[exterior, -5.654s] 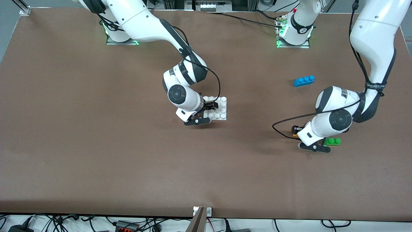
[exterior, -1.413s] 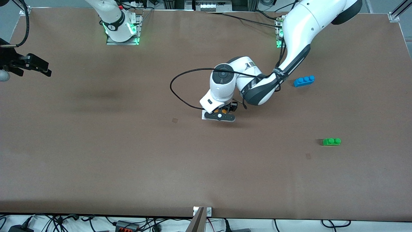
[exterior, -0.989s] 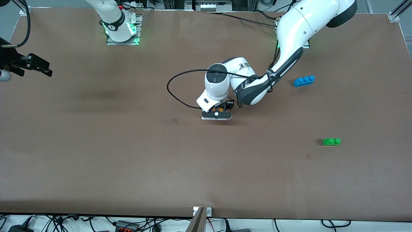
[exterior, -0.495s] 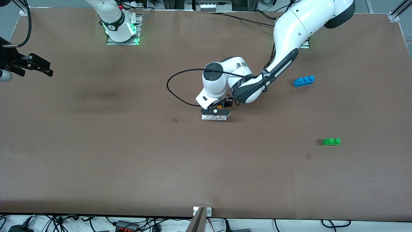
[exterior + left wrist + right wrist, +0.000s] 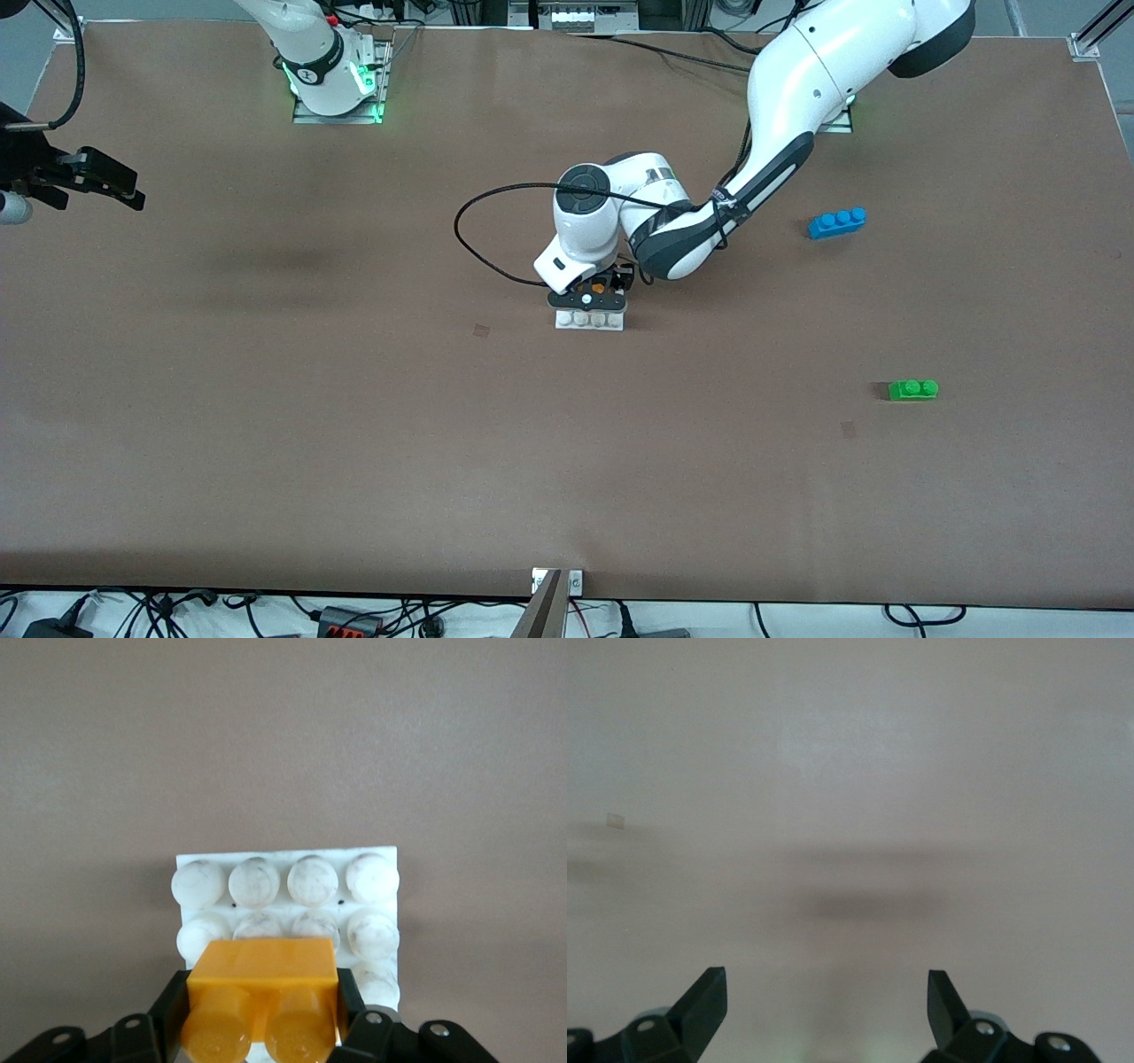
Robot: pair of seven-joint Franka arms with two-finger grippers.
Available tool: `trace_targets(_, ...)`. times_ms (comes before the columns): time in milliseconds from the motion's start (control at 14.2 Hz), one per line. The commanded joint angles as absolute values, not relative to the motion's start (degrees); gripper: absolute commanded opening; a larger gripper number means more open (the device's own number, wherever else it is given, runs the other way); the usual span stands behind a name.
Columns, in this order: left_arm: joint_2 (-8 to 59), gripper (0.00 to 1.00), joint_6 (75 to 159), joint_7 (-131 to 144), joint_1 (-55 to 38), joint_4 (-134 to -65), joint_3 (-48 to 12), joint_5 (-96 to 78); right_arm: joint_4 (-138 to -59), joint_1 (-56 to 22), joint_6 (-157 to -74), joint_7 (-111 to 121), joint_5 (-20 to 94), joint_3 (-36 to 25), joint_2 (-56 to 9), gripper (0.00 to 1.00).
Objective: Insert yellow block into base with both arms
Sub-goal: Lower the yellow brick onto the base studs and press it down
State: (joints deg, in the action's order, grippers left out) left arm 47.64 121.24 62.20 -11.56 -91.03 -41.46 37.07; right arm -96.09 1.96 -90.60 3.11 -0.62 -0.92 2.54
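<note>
— So where is the yellow block [image 5: 262, 979] right now?

— Clamped between the fingers [image 5: 168, 1014] of the left gripper [image 5: 589, 299], studs facing the wrist camera. It hangs just over the base [image 5: 589, 320], which lies flat on the tabletop [image 5: 354, 425] about midway between the two arms' ends. From the left wrist view the block sits above the inner rows of studs; the row at the edge is fully exposed.

— And the right gripper [image 5: 827, 992]?

— Off at the right arm's end of the tabletop, up in the air, fingers spread wide with nothing between them. That arm is waiting.

— How would you finish the insertion well?

— I'd say square the block to the stud grid first: its long side looks parallel to the rows, so only a small correction should be needed. Then press straight down, without tilting, until the underside seats on two studs. The base is loose on the tabletop, so a skewed push could slide or tip it. The other arm steadying the plate would help, I think.

— Any containers holding anything?

— None that I can see. The base has nothing pressed into it yet. A blue brick [image 5: 837, 221] and a green brick [image 5: 913, 389] lie apart toward the left arm's end, untouched.
</note>
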Motion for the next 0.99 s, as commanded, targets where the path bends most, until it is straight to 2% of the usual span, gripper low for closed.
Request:
trace_targets(0, 47.11, 0.31, 122.69, 63.63, -11.51, -92.37, -41.84, 39.02, -96.15, 2.64, -90.09, 2.64, 0.26, -0.62, 2.81, 1.00)
trace_targets(919, 47.37, 0.31, 123.57, 63.99, -11.25, -93.60, -41.84, 40.08, -96.15, 2.81, -88.86, 3.08, 0.26, -0.79, 2.81, 1.00)
